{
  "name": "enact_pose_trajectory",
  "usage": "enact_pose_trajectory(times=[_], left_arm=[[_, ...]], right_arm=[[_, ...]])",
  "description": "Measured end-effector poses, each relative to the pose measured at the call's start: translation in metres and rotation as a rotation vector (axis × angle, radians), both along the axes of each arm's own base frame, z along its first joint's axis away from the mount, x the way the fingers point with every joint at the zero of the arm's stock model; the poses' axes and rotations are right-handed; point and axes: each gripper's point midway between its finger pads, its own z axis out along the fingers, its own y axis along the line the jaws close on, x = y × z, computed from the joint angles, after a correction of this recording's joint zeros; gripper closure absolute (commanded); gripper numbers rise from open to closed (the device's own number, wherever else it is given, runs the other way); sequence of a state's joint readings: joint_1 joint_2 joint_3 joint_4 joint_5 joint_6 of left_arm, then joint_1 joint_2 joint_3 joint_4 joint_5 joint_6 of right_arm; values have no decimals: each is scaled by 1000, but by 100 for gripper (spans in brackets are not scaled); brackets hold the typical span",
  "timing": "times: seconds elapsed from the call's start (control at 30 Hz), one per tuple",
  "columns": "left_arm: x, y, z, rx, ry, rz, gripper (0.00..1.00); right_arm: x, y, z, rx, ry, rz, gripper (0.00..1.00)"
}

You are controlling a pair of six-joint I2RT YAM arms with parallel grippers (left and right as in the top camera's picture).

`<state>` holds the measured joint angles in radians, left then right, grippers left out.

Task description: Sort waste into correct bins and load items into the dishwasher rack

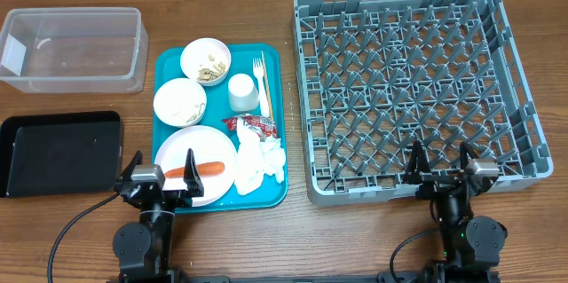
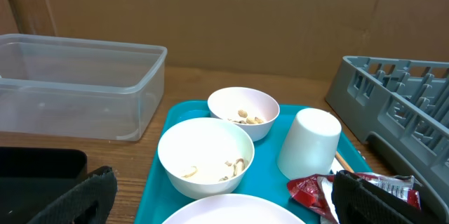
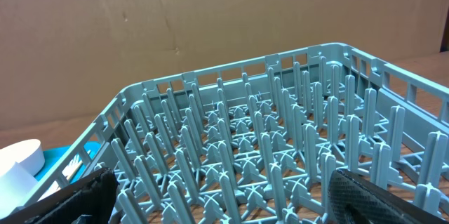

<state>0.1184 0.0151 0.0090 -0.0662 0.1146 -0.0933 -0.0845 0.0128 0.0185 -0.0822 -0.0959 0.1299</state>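
On a teal tray [image 1: 275,61] lie the waste and items: an orange carrot [image 1: 206,169] on a large plate [image 1: 213,145], a crumpled napkin [image 1: 257,163], a red wrapper [image 1: 253,123], two bowls with scraps [image 1: 206,59] [image 1: 179,102], a cup [image 1: 242,92], and a fork [image 1: 259,72] with a thin stick beside it. My left gripper [image 1: 161,166] hangs open over the plate's near edge, holding nothing. At the near wall of the grey dishwasher rack [image 1: 413,88], my right gripper [image 1: 440,159] is open and empty. In the left wrist view the nearer bowl [image 2: 205,155] and cup [image 2: 310,143] sit ahead.
The clear tub [image 1: 71,48] stands at the back left, and the black tray [image 1: 60,152] lies in front of it, left of the teal tray. Bare wood shows along the front edge and between tray and rack.
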Motion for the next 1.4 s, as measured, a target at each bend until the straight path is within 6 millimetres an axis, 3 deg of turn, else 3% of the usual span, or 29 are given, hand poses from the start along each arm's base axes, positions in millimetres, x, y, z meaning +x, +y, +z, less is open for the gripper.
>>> enact_pose_trajectory(times=[1.13, 1.4], left_arm=[[0, -1, 2, -3, -6, -5, 0], [-3, -36, 4, -360, 19, -189, 0]], right_arm=[[0, 0, 0, 0, 0, 0, 0], [0, 0, 0, 0, 0, 0, 0]])
